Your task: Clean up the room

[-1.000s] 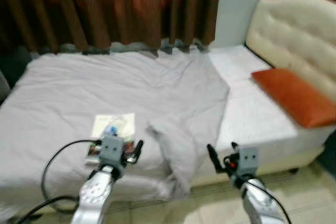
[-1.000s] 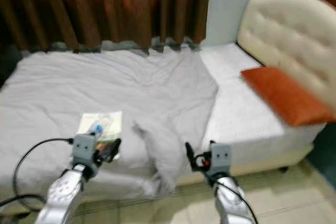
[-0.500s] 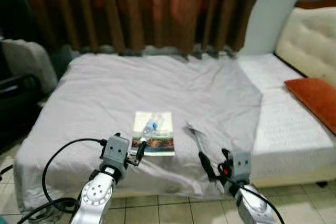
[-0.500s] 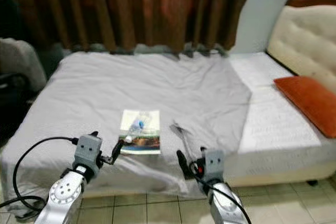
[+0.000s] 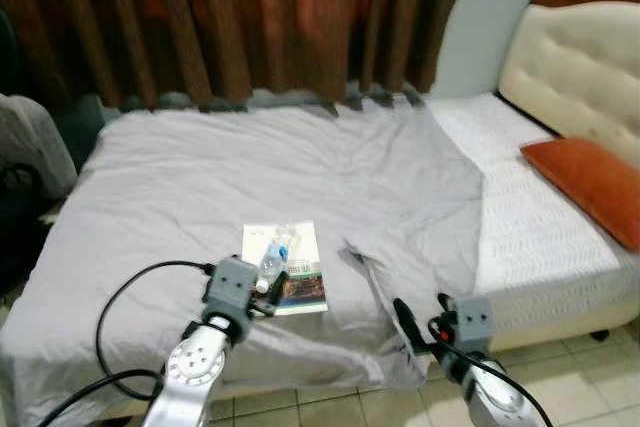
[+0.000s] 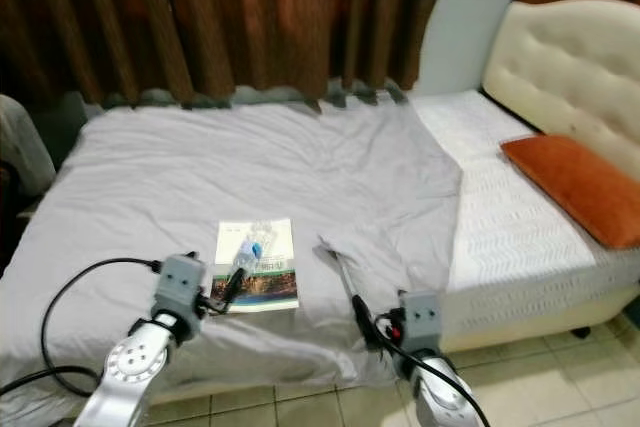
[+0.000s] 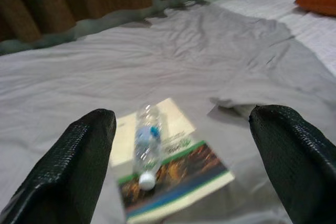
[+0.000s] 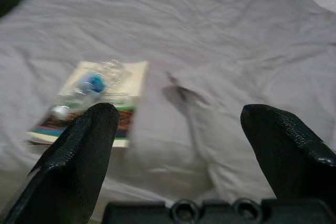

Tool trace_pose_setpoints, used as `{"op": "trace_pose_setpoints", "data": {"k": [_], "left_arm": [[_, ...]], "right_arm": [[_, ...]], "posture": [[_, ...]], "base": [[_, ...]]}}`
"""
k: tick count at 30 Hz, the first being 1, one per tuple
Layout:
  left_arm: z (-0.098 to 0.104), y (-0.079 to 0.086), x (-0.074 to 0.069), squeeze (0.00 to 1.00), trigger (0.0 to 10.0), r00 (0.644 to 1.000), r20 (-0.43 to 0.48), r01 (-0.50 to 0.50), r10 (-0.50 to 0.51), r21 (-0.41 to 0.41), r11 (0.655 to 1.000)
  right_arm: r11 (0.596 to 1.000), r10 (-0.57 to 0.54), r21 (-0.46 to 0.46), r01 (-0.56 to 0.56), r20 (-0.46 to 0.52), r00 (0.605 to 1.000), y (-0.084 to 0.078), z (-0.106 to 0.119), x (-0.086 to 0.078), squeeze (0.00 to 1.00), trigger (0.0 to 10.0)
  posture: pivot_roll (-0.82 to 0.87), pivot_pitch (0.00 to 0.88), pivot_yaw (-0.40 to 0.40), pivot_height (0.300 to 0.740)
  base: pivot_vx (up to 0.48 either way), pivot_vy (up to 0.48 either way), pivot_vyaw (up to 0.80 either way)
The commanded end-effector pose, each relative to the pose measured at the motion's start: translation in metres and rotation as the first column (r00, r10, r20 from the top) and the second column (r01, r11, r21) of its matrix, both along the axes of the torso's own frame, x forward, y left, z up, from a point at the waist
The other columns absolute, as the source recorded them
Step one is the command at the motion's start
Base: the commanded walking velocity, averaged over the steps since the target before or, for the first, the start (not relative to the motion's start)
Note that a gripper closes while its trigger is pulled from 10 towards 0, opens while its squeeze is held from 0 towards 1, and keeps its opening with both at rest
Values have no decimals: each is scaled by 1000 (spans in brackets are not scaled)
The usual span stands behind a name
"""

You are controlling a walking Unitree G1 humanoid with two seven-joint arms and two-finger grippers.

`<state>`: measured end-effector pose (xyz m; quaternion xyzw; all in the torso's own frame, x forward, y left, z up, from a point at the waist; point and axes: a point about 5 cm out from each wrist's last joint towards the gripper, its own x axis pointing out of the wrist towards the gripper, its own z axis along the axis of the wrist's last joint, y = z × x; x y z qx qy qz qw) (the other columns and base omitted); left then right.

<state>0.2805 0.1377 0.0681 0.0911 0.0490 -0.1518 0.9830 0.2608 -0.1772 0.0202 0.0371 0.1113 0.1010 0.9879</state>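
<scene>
A clear plastic water bottle (image 5: 272, 259) with a blue label lies on a book (image 5: 300, 289) on the grey bedsheet (image 5: 200, 187), near the bed's front edge. My left gripper (image 5: 262, 302) is held at the book's near left corner. Its fingers (image 7: 79, 166) stand wide open with the bottle (image 7: 147, 145) and book (image 7: 173, 182) ahead between them. My right gripper (image 5: 402, 312) hovers lower, by the bed's front edge to the right of the book. It is open too, and the bottle (image 8: 86, 90) lies ahead of one finger (image 8: 79, 150).
The grey sheet has a folded-back flap (image 5: 380, 277) to the right of the book, baring the white mattress (image 5: 540, 247). An orange pillow (image 5: 590, 187) lies by the cream headboard (image 5: 575, 57). Brown curtains (image 5: 250, 17) hang behind. Dark furniture (image 5: 25, 157) stands left; tiled floor (image 5: 330, 412) is below.
The camera swung left and back a little, so the bed sits farther off and more of it shows. Both arms stay raised with grippers open; the left one is nearer the book.
</scene>
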Motion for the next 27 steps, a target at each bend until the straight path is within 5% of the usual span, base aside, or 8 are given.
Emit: {"op": "trace_pose_setpoints", "data": {"k": [1, 14, 20, 27], "left_arm": [[1, 10, 2, 0, 10000, 1000, -1, -24, 24, 32, 999], [-7, 19, 1, 0, 10000, 993, -50, -101, 105, 63, 993], [-10, 17, 5, 0, 10000, 996, -71, -50, 55, 61, 997], [-20, -1, 23, 0, 10000, 979, -173, 119, -106, 68, 991]], "right_arm": [[1000, 19, -1, -19, 33, 999, 6, 8, 8, 0, 10000], [998, 67, -8, -67, 32, 997, 10, 7, 7, 0, 10000], [997, 74, 14, -74, 7, 997, 12, 3, 0, 0, 10000], [997, 72, 19, -72, 10, 997, 12, 3, -24, 0, 10000]], "posture": [[65, 0, -56, 736], [72, 0, -71, 740], [65, 1, -79, 740], [-12, 119, -60, 740]], "base": [[472, 0, -788], [357, 288, 0], [338, 340, 0], [269, 212, 0]]}}
